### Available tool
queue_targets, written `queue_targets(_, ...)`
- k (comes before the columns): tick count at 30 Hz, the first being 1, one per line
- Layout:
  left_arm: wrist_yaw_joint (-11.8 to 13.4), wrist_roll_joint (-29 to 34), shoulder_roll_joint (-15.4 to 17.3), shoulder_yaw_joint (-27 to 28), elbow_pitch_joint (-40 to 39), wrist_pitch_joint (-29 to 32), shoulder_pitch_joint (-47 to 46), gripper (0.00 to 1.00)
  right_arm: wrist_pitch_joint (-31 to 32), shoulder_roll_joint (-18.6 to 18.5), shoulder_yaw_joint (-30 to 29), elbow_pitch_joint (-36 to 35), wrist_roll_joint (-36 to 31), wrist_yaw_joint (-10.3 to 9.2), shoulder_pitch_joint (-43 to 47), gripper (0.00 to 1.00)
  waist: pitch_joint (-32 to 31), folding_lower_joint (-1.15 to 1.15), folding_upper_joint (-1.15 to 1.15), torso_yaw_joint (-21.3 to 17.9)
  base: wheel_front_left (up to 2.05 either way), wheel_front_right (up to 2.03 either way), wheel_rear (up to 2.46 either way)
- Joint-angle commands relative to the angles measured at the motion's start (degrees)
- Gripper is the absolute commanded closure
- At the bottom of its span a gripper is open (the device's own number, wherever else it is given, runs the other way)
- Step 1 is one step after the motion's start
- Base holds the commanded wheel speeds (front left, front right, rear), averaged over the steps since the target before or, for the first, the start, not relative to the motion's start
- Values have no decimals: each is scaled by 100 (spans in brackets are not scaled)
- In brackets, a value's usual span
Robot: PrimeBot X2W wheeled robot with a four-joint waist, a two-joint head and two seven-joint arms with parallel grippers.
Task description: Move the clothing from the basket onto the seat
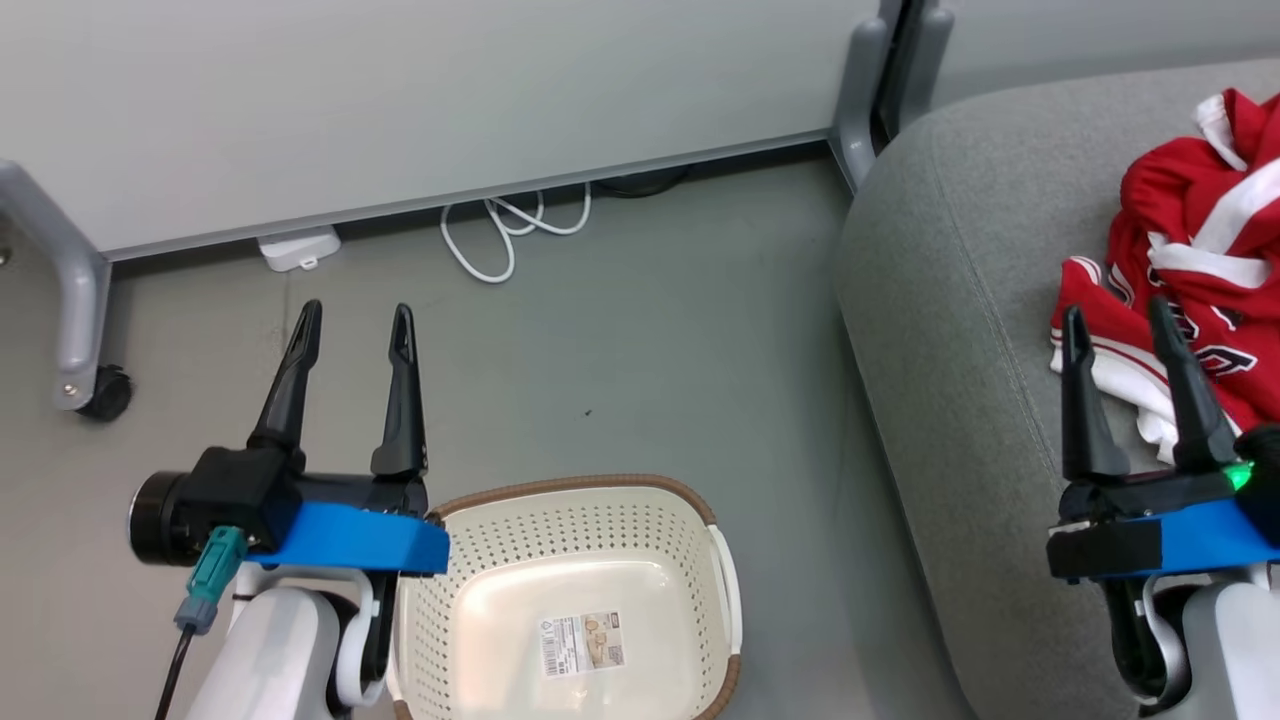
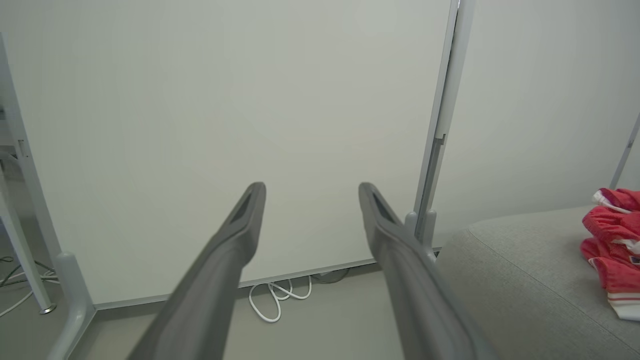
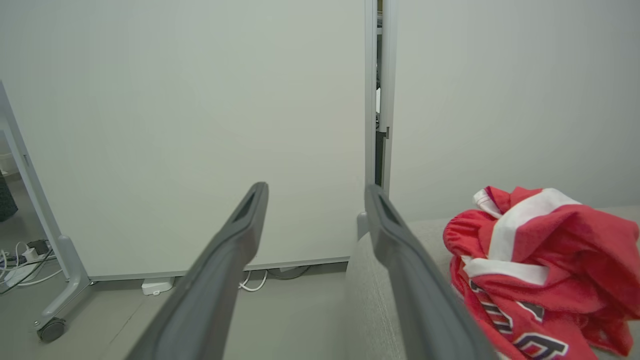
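Observation:
The red clothing with white stripes and dark lettering lies crumpled on the light-grey seat at the right; it also shows as red clothing on the seat and as clothing on the seat. The cream basket with a brown rim stands on the floor at bottom centre, holding nothing but its floor label. My left gripper is open above the floor, left of the basket. My right gripper is open, hovering over the seat beside the clothing.
A pale partition wall on grey wheeled legs runs along the back. A white cable and a white adapter lie at its foot. Grey floor spreads between the basket and the wall.

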Motion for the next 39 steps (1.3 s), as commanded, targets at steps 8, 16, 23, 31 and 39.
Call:
queue_targets(8,-274,383,-281,643,23,-26,495,0,-21,214,54,12,-124,3,422,0,-276,1,0,266,0,0,0)
queue_targets(16,-551,652,-541,1110,92,-26,896,0,-21,353,127,95,-220,3,782,0,-529,1,0,378,0,0,0)
queue_targets(23,-667,872,-703,1329,148,-26,1168,0,-21,455,246,183,-287,3,1034,0,-689,1,0,393,0,0,0)
queue_targets(31,-780,1052,-794,1452,178,-26,1308,0,-21,515,257,259,-328,3,1153,0,-827,1,0,440,0,0,0)
queue_targets(39,-851,1125,-838,1523,195,-26,1360,0,-21,535,261,355,-333,3,1166,0,-912,1,0,469,0,0,0)
